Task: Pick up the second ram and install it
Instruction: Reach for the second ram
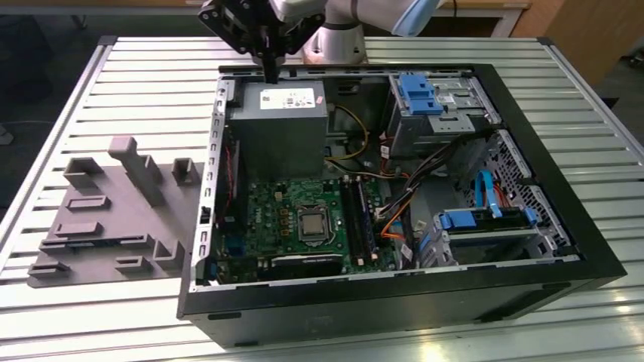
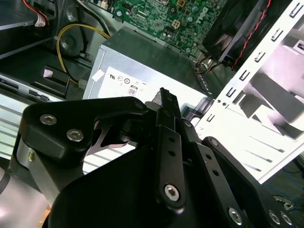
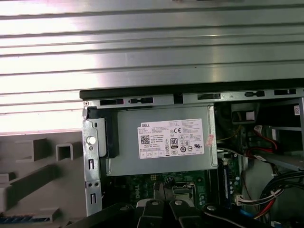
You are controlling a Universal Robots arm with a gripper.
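Ribbed metal surface [image 1: 151, 75] carries an open steel case [image 1: 403, 309] and a grey plastic fixture [image 1: 60, 256] on the exterior view's left. Clenched, tips together, the tool [image 1: 271, 78] hangs over the boxy power supply [image 1: 277, 132]. Where the second ram lies is too small to tell. Judged risk: snagging loose cables [image 1: 403, 205] or striking the case's thin rim.

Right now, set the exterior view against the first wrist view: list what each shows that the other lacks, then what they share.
Exterior view: the whole open computer case, its blue drive brackets, the processor socket and the robot arm behind the case.
First wrist view: a silver stud on the case's corner bracket, and the slots in the rear rail.
Both: the hand, the power supply, the grey fixture plate, the green board and the slatted table.
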